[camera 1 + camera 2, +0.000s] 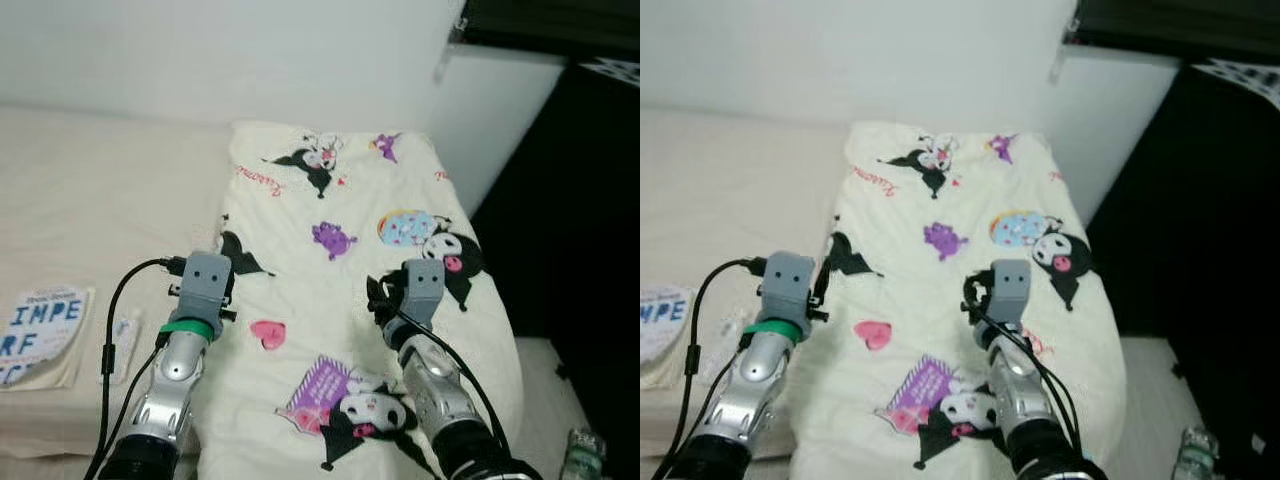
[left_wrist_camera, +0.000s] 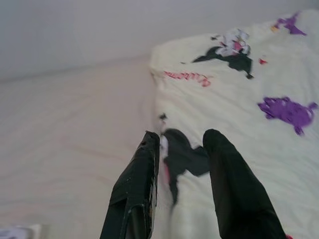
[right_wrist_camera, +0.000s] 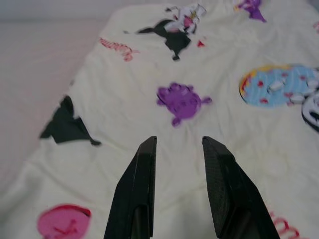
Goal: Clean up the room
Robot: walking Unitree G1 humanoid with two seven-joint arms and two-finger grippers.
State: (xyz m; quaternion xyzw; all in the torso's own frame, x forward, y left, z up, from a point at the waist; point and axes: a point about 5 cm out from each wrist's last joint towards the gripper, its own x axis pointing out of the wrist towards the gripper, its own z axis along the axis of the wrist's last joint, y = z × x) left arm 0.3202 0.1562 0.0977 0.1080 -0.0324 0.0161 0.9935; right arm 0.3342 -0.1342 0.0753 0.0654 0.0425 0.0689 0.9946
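Observation:
A cream blanket [image 1: 340, 260] printed with black, purple and pink cartoon figures lies spread over the right part of the bed. My left gripper [image 2: 182, 137] is open at the blanket's left edge [image 2: 162, 149]; that edge and a black print lie beyond its fingers. The left arm [image 1: 185, 350] reaches in from the lower left. My right gripper [image 3: 177, 140] is open just above the middle of the blanket, pointing toward a purple print [image 3: 182, 102], with nothing between its fingers. The right arm [image 1: 435, 370] lies over the blanket's near end.
Bare beige mattress [image 1: 100, 200] extends to the left, with a round-printed booklet [image 1: 42, 335] and a small white item [image 1: 125, 335] near its front edge. A white wall runs behind the bed. Dark furniture [image 1: 580, 200] stands at the right; a bottle [image 1: 582, 452] is on the floor.

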